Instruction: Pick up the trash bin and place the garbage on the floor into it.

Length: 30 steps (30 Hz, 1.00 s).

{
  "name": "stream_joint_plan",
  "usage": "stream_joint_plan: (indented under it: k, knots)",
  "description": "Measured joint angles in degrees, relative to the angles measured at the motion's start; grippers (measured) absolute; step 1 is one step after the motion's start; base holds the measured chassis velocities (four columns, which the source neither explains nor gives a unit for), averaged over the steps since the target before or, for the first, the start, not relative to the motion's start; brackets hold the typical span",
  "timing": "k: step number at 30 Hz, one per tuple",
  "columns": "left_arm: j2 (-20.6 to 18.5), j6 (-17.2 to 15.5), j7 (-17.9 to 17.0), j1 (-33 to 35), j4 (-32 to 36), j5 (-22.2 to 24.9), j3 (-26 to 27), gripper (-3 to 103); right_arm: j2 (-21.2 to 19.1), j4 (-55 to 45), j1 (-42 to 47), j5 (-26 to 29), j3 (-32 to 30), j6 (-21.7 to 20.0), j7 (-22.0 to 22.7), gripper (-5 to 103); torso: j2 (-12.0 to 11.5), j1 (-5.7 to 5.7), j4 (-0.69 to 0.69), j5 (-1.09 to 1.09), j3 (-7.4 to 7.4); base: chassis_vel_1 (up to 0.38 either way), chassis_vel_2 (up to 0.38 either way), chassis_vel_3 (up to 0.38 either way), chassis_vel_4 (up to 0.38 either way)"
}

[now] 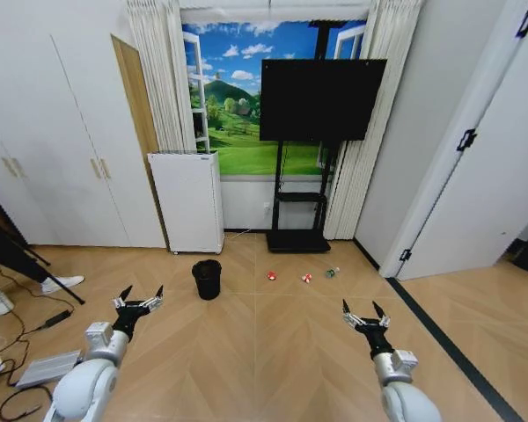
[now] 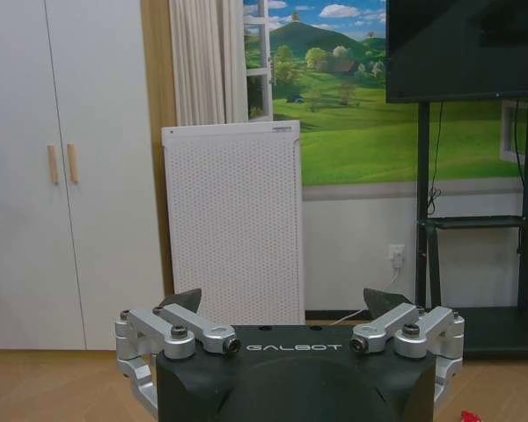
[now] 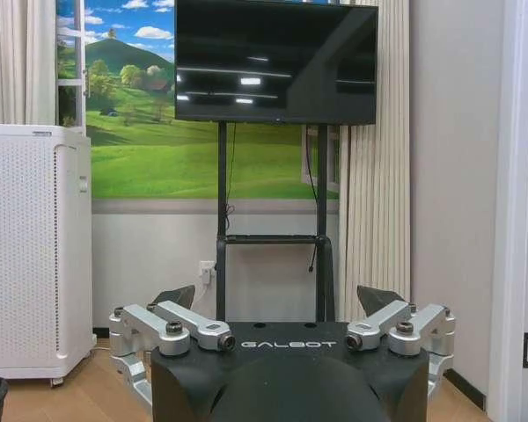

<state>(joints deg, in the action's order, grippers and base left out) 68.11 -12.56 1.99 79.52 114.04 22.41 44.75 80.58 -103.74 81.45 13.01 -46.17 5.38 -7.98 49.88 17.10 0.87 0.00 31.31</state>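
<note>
A wide stretch of bare wood floor (image 1: 273,352) lies open ahead of the robot, bounded at 12 o'clock by the back wall with the white perforated appliance (image 1: 187,202) and the TV stand (image 1: 299,239), at 9 o'clock by white cupboards (image 1: 62,149), and at 3 o'clock by a white door (image 1: 502,167) with a dark floor strip running toward it. The trash bin (image 1: 207,280) stands upright on the floor at about 11 o'clock, just in front of the appliance and apart from it. The garbage (image 1: 306,278) lies in a loose row at about 1 o'clock, in front of the TV stand, near the bin but well clear of it. The left end effector (image 1: 141,301) hovers at 10 o'clock, fingers spread wide, gripping nothing. The right end effector (image 1: 363,317) hovers at 2 o'clock, likewise spread and empty.
</note>
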Motion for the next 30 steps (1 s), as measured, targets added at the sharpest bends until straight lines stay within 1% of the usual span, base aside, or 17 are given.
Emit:
stream_joint_plan:
  k: [2, 12, 30]
  knots:
    - [-0.15, 0.01, 0.08, 0.02, 0.0, 0.1, 0.16, 100, -0.05, 0.03, 0.02, -1.11, -0.14, -0.04, 0.01, 100, 0.0, 0.0, 0.0, 0.0, 0.0, 0.0, 0.0, 0.0, 0.0]
    - [-0.17, 0.05, 0.13, -0.04, -0.06, 0.3, 0.28, 100, 0.0, 0.21, 0.01, -2.86, -0.28, -0.09, 0.08, 100, 0.0, 0.0, 0.0, 0.0, 0.0, 0.0, 0.0, 0.0, 0.0]
    - [-0.11, 0.1, 0.2, 0.31, 0.38, 0.94, 0.66, 100, -0.04, 0.23, 0.36, -3.12, -0.45, 0.08, 0.38, 100, 0.0, 0.0, 0.0, 0.0, 0.0, 0.0, 0.0, 0.0, 0.0]
